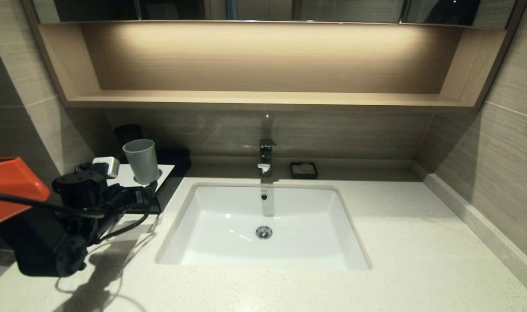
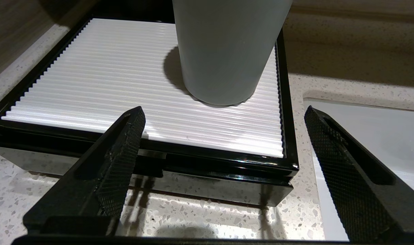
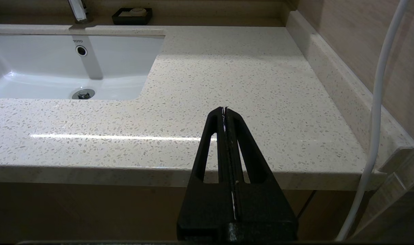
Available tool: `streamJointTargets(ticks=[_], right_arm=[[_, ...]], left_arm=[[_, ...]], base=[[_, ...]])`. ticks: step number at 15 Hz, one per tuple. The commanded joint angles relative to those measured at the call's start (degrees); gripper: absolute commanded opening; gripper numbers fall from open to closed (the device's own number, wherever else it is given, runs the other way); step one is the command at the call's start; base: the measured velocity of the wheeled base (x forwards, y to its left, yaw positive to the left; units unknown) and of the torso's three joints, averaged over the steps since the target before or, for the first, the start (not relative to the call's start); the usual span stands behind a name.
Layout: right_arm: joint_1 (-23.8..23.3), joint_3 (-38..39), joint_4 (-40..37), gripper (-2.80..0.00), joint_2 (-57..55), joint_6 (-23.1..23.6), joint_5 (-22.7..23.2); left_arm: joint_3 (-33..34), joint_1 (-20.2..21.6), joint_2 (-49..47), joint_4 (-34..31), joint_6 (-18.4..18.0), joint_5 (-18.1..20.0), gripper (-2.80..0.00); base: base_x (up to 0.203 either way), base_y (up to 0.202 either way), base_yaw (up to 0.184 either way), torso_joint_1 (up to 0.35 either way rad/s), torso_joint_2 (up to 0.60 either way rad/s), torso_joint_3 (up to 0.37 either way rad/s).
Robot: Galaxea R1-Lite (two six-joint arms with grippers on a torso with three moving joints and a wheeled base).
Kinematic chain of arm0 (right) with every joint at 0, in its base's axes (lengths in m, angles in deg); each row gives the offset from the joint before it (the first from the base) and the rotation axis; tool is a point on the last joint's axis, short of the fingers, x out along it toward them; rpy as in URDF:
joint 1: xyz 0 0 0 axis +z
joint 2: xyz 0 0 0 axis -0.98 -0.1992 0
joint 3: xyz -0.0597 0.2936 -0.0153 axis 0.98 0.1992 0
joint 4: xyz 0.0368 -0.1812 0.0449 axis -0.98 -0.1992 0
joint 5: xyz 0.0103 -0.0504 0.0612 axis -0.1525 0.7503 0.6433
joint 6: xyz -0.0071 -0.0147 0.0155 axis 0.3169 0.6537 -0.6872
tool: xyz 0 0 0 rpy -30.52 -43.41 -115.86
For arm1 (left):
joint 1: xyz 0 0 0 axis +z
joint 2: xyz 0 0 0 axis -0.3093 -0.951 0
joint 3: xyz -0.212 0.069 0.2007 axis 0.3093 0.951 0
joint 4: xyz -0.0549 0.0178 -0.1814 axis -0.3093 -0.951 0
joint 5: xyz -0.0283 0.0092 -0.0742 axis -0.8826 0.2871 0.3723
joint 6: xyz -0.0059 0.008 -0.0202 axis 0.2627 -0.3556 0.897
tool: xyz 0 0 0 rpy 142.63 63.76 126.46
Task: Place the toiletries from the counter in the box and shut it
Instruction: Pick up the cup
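Both arms hover: left gripper [image 2: 224, 119] jaws apart before the box [image 2: 227, 163], right gripper [image 3: 225, 114] jaws together.

Counter [image 1: 419, 242]: pale cream speckled stone, running the full width.
Sink [image 1: 211, 216]: white, rectangular, inset at centre; round metal drain [image 1: 264, 232] in its floor.
Tap [image 1: 265, 157]: chrome, upright at the back edge behind the sink.
Soap dish [image 1: 304, 170]: small, black, just right of the tap, against the wall.
Box [image 1: 166, 184]: low, black, white top panel, at the counter's back left.
Cup [image 1: 141, 161]: grey, upright on the box's panel.
Left pincer [image 1: 148, 193]: black, at the box's front edge, below the cup; its arm crosses from the left.
Shelf [image 1: 263, 97]: light wood, lit, above.
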Motion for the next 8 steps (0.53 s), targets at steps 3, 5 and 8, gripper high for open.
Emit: streamJointTargets(ticks=[3, 5, 8], right_arm=[[0.01, 0.08, 0.02, -2.80, 0.09, 0.01, 0.01], [0.01, 0.02, 0.02, -2.80, 0.09, 0.01, 0.01], [0.01, 0.09, 0.02, -2.80, 0.09, 0.01, 0.01]], left_arm=[[-1.01, -0.01, -2.66, 1.59, 0.04, -0.02, 0.00], [-1.39, -0.01, -3.63, 1.95, 0.04, -0.02, 0.00], [-2.33, -0.10, -4.92, 3.66, 0.10, -0.02, 0.00]], base=[[0.000, 0.000, 0.000, 0.000, 0.00, 0.000], [0.000, 0.000, 0.000, 0.000, 0.00, 0.000], [0.000, 0.000, 0.000, 0.000, 0.00, 0.000]])
